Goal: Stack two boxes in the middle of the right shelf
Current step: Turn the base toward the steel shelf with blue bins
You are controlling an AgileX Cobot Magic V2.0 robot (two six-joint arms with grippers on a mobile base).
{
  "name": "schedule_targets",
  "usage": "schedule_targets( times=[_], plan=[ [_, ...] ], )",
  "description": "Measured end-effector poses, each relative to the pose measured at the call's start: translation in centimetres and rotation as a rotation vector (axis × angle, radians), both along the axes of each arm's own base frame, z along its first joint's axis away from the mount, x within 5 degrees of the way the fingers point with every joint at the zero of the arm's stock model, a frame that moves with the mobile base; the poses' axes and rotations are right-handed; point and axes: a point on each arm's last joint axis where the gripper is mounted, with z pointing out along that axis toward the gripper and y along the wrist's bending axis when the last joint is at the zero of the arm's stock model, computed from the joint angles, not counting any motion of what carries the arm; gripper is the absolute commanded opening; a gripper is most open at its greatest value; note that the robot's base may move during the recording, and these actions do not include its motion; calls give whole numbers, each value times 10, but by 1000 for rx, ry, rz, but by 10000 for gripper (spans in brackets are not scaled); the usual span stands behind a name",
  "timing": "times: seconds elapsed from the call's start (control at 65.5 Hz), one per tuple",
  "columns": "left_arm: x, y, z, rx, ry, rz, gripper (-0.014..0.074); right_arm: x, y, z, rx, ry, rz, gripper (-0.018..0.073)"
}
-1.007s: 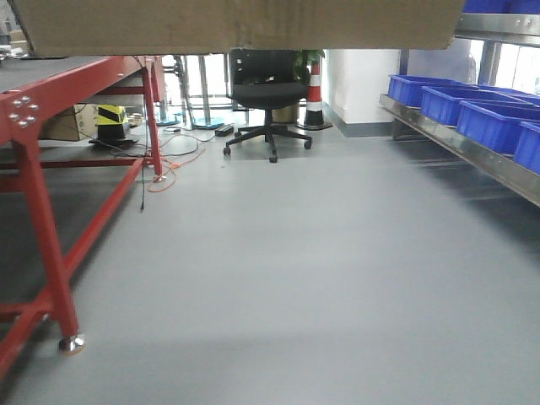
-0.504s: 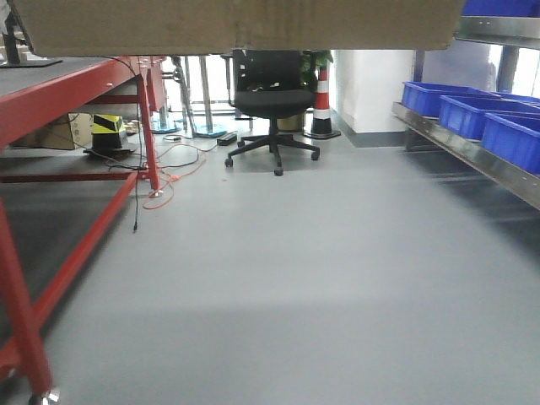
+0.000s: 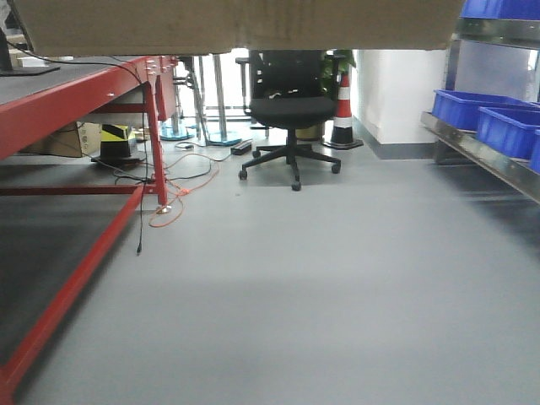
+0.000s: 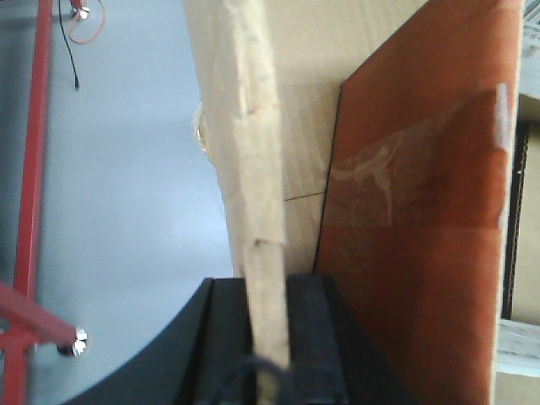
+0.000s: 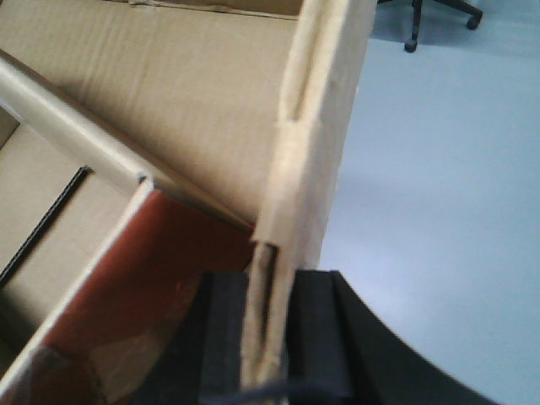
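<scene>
One brown cardboard box (image 3: pixel 236 25) hangs across the top of the front view, only its underside and lower face showing. In the left wrist view my left gripper (image 4: pixel 270 337) is shut on the box's (image 4: pixel 253 169) upright side wall, one black pad on each face. A reddish-brown taped flap (image 4: pixel 413 211) lies inside. My right gripper (image 5: pixel 270 337) is likewise shut on the opposite wall of the box (image 5: pixel 169 110). The steel shelf rack (image 3: pixel 485 156) stands at the far right, apart from the box.
Blue bins (image 3: pixel 468 105) sit on the rack's lower board, and another (image 3: pixel 502 8) on a higher one. A red-framed table (image 3: pixel 76 93) runs along the left, with cables (image 3: pixel 181 190) on the floor. An office chair (image 3: pixel 291 110) and a striped cone (image 3: pixel 342 110) stand ahead.
The view has advanced down the aisle: the chair and cone are nearer and further right, the rack has slid toward the right edge, the table's near leg has left view. Both grips hold unchanged.
</scene>
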Motion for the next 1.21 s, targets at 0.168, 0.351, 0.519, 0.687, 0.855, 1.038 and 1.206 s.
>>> schedule_targets(
  times=[0.168,0.351,0.519,0.687,0.855,1.038,1.206],
  plan=[
    [0,0,0,-2,-6,-1,-111,0,0,0,1,-2,0,-153],
    [2,-1,2,-6,-30,-3,-111,0,0,1,3,-7,-1,-153],
    [2,-1,4,-8,-47,-3,-111,1,0,1,5,-12,-2,-153],
    [4,-1,6,-12,-81,-5,-111,1,0,2,8,-20,-3,-153],
    [6,-2,9,-19,-118,-9,-111,1,0,3,13,-29,-7,-153],
    [7,-2,10,-22,-135,-10,-111,2,0,3,16,-36,-8,-153],
    [7,-2,11,-23,-138,-10,-111,2,0,3,16,-37,-8,-153]
  ],
)
